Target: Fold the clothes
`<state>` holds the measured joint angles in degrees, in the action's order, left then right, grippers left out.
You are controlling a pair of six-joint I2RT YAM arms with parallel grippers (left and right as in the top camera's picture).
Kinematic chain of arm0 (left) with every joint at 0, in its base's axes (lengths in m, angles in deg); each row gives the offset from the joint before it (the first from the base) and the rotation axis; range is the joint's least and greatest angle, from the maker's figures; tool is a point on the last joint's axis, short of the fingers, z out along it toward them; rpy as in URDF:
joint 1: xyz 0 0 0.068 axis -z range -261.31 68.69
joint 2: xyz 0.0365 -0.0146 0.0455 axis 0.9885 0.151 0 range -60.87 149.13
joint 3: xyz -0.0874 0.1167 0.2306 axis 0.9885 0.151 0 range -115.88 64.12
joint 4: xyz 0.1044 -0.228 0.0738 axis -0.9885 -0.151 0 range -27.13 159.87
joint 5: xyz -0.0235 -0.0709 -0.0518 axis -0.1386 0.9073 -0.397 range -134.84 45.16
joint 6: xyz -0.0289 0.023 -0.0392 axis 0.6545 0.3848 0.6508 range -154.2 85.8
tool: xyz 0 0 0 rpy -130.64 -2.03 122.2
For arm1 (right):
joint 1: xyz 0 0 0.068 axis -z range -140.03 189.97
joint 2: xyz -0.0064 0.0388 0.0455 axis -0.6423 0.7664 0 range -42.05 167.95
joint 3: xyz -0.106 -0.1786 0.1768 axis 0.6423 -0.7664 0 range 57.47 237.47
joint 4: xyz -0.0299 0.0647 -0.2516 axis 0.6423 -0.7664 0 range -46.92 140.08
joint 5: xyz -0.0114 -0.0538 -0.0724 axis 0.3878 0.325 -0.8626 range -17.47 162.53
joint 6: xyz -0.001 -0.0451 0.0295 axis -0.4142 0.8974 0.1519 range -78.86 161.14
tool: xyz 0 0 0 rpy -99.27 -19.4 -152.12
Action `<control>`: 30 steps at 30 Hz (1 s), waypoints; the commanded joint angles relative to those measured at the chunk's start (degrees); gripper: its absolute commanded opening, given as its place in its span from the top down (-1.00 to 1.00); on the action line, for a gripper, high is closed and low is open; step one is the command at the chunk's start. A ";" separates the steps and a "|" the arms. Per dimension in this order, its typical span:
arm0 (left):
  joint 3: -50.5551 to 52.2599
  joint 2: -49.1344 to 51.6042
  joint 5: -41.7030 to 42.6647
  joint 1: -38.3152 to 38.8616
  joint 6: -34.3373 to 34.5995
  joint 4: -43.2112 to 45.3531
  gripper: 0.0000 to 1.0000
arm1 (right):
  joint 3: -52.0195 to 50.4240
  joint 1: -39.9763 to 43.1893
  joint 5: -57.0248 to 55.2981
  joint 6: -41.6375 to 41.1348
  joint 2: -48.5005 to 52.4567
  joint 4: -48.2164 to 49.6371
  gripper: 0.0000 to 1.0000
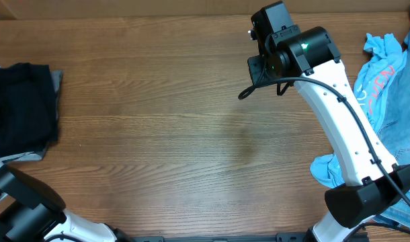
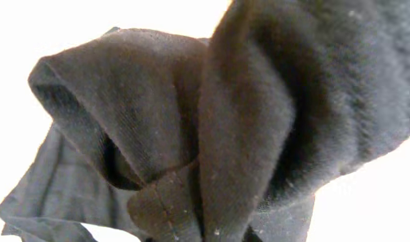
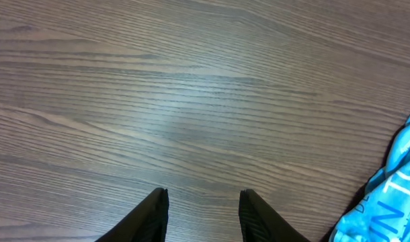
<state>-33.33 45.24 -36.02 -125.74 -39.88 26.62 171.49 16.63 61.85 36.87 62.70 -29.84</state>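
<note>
Right fingers [image 3: 154, 218]: 2 black wedges over grained tabletop [image 3: 191, 101]

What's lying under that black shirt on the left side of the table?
A grey garment peeks out from under the black shirt along its right edge. How far it reaches underneath, or whether anything else lies there, is covered.
</note>
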 commanded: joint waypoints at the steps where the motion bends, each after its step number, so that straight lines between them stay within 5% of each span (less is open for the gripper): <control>1: -1.03 0.31 1.05 -1.38 0.98 2.89 0.67 | 0.66 0.22 0.22 -0.48 -0.70 0.04 0.24; 4: -1.03 0.39 -1.44 -2.03 1.01 3.65 0.61 | 0.66 0.22 0.22 -0.48 -0.70 0.04 0.24; 6: -1.03 1.07 -1.97 -2.16 0.98 3.96 0.18 | 0.66 0.22 0.22 -0.48 -0.70 0.04 0.23; 12: -1.01 3.39 -11.89 -3.43 5.53 2.56 0.03 | 0.66 0.22 0.22 -0.48 -0.70 -0.81 0.23; 16: -1.03 2.69 -12.31 -5.18 7.76 0.57 0.11 | 0.66 0.22 0.20 -0.46 -0.70 -0.85 0.23; 20: -1.05 -0.98 -20.76 -5.60 12.26 0.42 -0.29 | 0.66 0.22 0.20 -0.46 -0.70 -0.83 0.22; 22: -1.03 -2.60 -13.33 -5.46 11.96 0.17 -0.27 | 0.66 0.22 0.20 -0.46 -0.70 -0.85 0.23; 26: -1.03 -5.70 26.08 -5.44 5.97 3.50 -0.36 | 0.66 0.22 0.22 -0.46 -0.70 -0.98 0.22; 30: -1.03 -1.38 22.86 -5.44 7.06 3.19 -0.47 | 0.66 0.22 0.24 -0.48 -0.70 -1.05 0.22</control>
<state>-33.37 41.28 -17.29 -130.92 -32.47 29.60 171.49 16.63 61.96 36.67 62.70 -30.95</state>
